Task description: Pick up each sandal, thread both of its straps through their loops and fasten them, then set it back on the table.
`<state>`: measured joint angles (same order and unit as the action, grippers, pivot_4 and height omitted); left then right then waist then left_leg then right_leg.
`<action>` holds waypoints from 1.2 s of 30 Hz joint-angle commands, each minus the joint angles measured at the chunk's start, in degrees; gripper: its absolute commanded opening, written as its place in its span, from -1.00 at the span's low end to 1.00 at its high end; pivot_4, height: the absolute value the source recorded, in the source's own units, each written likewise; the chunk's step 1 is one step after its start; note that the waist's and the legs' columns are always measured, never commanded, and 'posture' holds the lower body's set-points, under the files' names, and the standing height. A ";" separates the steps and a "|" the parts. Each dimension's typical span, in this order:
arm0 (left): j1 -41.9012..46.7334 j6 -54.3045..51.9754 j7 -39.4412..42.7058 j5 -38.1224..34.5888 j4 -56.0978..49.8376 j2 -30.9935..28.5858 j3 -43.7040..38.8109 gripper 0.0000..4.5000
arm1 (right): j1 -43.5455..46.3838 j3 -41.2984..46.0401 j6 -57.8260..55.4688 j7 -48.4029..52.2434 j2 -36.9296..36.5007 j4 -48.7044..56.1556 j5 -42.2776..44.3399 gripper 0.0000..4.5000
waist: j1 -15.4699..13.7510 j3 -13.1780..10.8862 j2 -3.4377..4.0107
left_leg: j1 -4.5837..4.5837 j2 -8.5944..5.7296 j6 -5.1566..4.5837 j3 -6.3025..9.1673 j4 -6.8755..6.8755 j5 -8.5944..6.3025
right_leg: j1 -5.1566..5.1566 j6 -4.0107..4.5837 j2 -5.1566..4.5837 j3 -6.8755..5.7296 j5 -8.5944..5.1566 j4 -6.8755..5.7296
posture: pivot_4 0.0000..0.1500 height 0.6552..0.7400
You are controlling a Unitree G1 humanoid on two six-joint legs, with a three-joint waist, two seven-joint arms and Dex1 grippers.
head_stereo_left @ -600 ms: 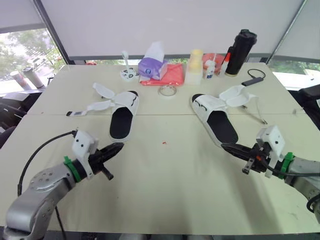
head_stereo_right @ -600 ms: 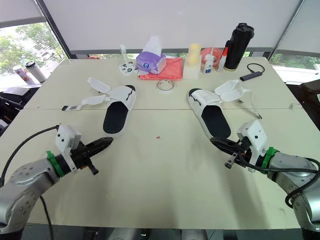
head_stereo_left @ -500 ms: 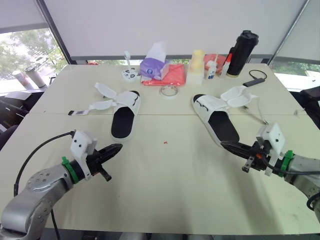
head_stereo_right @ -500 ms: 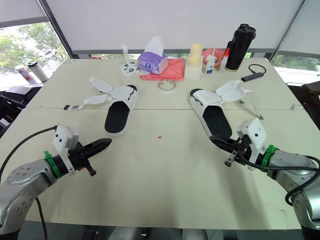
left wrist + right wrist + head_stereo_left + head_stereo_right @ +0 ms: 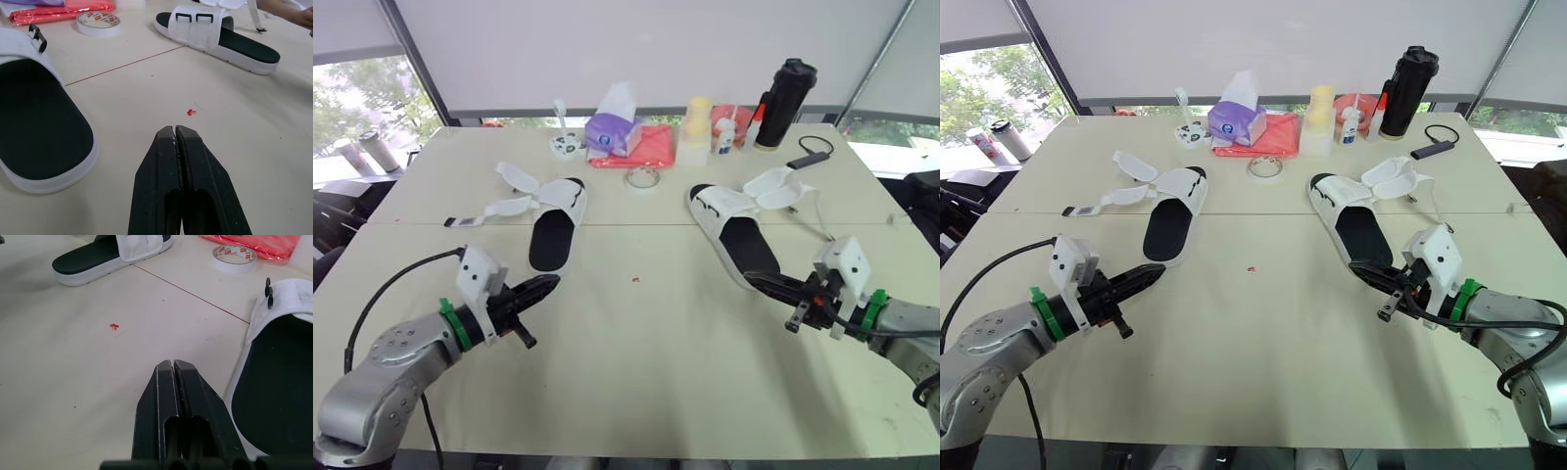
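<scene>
Both sandals lie flat on the counter (image 5: 646,352), straps unfastened and splayed out. The left sandal (image 5: 553,235) is just ahead of the left gripper (image 5: 551,282), apart from it. The right sandal (image 5: 739,240) has its heel just beside the right gripper (image 5: 751,282); can't tell if they touch. Jaws on both arms are pressed together, holding nothing.

Risks, as I judge them:
- Going in with the jaws closed would shove a sandal instead of gripping it, the right one first.
- Loose straps (image 5: 514,191) could flop or snag on a lift, making threading harder.
- Lifting far back could knock the tape roll (image 5: 640,178), tissue box (image 5: 612,127) or black bottle (image 5: 783,90).

Room: wide bare counter between the arms, with just a red speck (image 5: 634,280). Clutter is along the far edge. The right sandal's straps (image 5: 783,186) trail toward the right edge.
</scene>
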<state>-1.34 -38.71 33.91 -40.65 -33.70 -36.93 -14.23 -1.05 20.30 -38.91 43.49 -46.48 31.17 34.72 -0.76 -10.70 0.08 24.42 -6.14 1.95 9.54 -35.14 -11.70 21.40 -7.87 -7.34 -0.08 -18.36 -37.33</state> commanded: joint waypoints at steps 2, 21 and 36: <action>1.12 -0.54 -0.69 -1.00 -0.60 0.17 -0.35 -0.99 | -0.01 0.10 0.04 -0.46 -0.53 2.32 0.49 -0.99 | 0.01 0.00 0.00 | 0.00 0.00 0.00 0.00 0.00 0.00 | 0.00 -0.01 0.00 0.00 0.00 0.00 | 1.00 1.00; 1.45 -0.11 -1.05 -0.98 0.00 1.55 0.56 -1.00 | 7.31 1.99 -12.04 -11.34 4.87 -0.48 9.66 0.74 | 0.02 0.00 0.00 | 0.00 0.00 0.00 0.00 0.00 0.00 | 0.00 -0.03 0.00 0.01 0.02 -0.01 | 1.00 1.00; 2.66 1.29 -2.38 0.44 0.15 4.35 2.97 -1.00 | 36.58 15.46 -36.27 -55.33 30.52 -28.21 26.92 0.98 | 0.24 0.02 0.02 | -0.01 0.01 0.05 0.02 0.06 0.05 | 0.08 0.01 0.07 0.10 0.08 -0.07 | 1.00 1.00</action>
<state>0.85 -38.59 31.89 -40.46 -32.12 -32.75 -11.00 33.12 32.47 -74.90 -6.82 -17.11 4.82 59.61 -0.52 -10.68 0.10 24.42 -6.13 2.00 9.56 -35.08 -11.65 21.49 -7.85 -7.25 0.02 -18.28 -37.41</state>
